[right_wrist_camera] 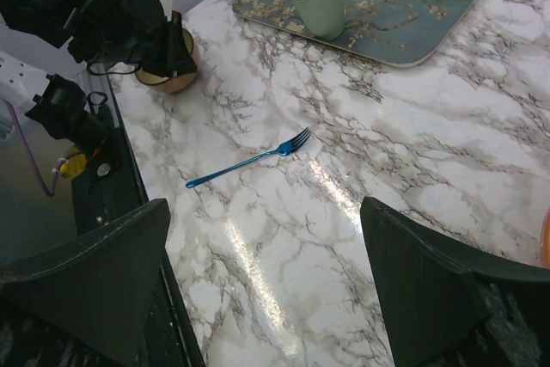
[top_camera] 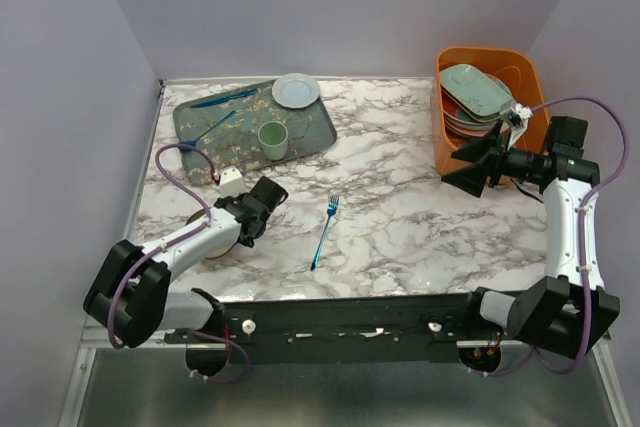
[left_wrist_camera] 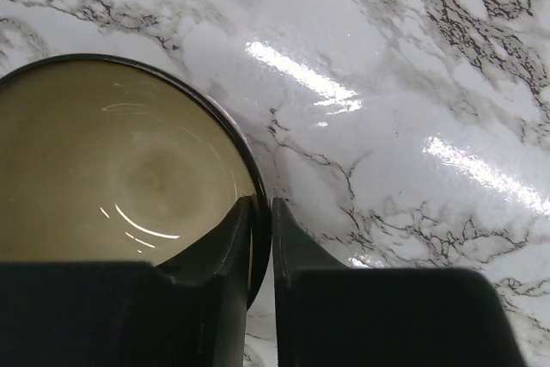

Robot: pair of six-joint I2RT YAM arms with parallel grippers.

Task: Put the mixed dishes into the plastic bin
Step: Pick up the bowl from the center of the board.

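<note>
The left gripper (left_wrist_camera: 258, 228) is nearest: one finger is inside the tan bowl (left_wrist_camera: 120, 169), the other outside, and the jaws stand almost together with the dark rim pinched between them. The bowl sits on the table (top_camera: 400, 207) at the near left, well apart from the plastic bin (top_camera: 490, 50), which holds stacked dishes (top_camera: 475, 92). The right gripper (right_wrist_camera: 265, 212) is wide open and empty. I judge this is the grasping step. Next comes a steady lift and a long carry.

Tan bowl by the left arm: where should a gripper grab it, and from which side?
The rim, from above: the tan bowl stands upright, so one finger goes inside its thin wall and one outside, as the left gripper does.
</note>
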